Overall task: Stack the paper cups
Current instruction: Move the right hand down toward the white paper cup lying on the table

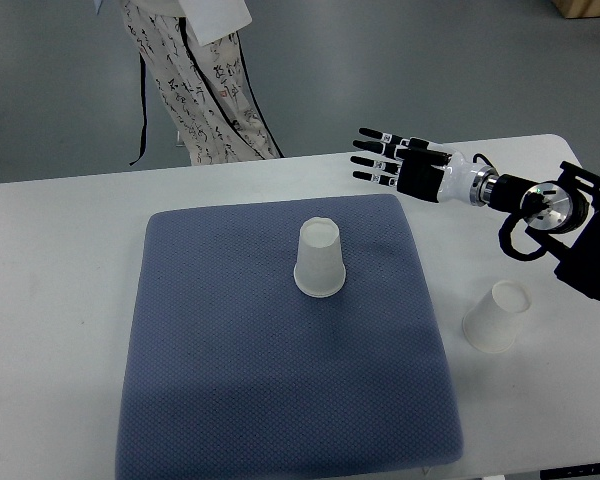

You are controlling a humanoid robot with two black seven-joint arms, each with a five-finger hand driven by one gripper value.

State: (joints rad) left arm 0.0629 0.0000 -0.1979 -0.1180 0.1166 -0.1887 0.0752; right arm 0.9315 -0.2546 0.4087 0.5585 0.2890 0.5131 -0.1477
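The right hand (395,165) hovers with fingers spread, holding nothing, beyond the blue mat (230,400). 1 paper cup (319,259) stands upside down on the mat, the second cup (497,316) (also inverted) beside it on the table (60,260). Grasp the second cup gently by its wall.

Right hand (398,165): fingers spread, holding nothing, above the far right corner of the mat.
Mat (230,400): blue-grey, lying on the white table (50,300).
Cup on mat (319,259): upside down, near the centre.
Second cup (497,316): upside down on the table, right of the mat.
Person (205,80): patterned garment, beyond the table.
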